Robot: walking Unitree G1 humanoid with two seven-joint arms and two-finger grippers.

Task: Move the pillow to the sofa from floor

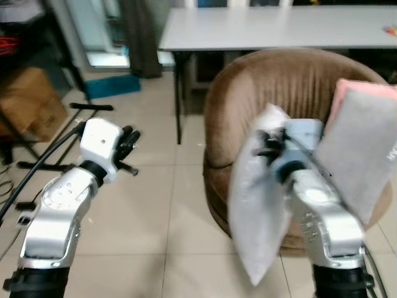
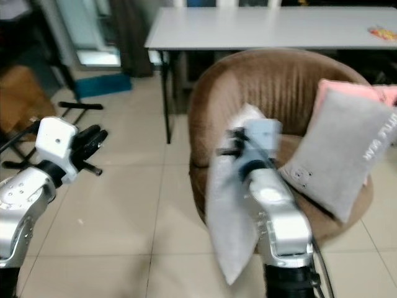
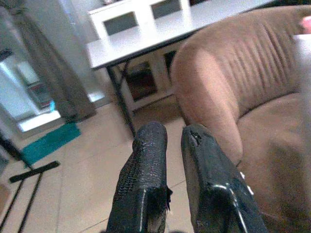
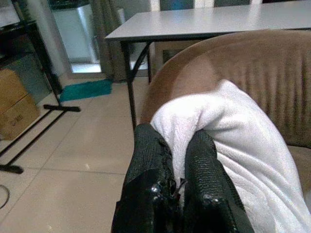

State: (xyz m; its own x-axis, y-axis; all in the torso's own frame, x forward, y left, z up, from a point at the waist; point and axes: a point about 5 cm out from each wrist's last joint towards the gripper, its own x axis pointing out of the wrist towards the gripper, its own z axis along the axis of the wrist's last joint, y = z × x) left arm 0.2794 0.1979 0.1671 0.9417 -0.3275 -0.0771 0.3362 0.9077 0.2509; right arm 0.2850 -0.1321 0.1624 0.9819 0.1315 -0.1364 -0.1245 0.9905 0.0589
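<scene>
The white pillow [image 1: 260, 205] hangs in the air in front of the brown round sofa [image 1: 248, 93], clear of the tiled floor [image 1: 142, 205], its lower corner dangling below the seat's front edge. The right gripper [image 4: 177, 160] holds it by an upper corner, the two black fingers [image 4: 150, 160] pressed together on a fold of the white fabric. The pillow's body droops down beside the right arm [image 1: 322, 217], just before the sofa's rim.

On the sofa seat a grey cushion [image 2: 341, 155] leans against the backrest, with a pink one [image 2: 347, 90] tucked behind it. Behind the sofa stands a grey counter [image 1: 279, 28] on dark legs.

The left gripper [image 3: 170, 145] is raised over the floor to the left of the sofa, well apart from the pillow, its fingers close together with a narrow gap between them and nothing held. Farther left lie a cardboard box [image 1: 31, 102], a teal mat [image 1: 111, 85] and black stand legs [image 1: 90, 107] on the tiles
</scene>
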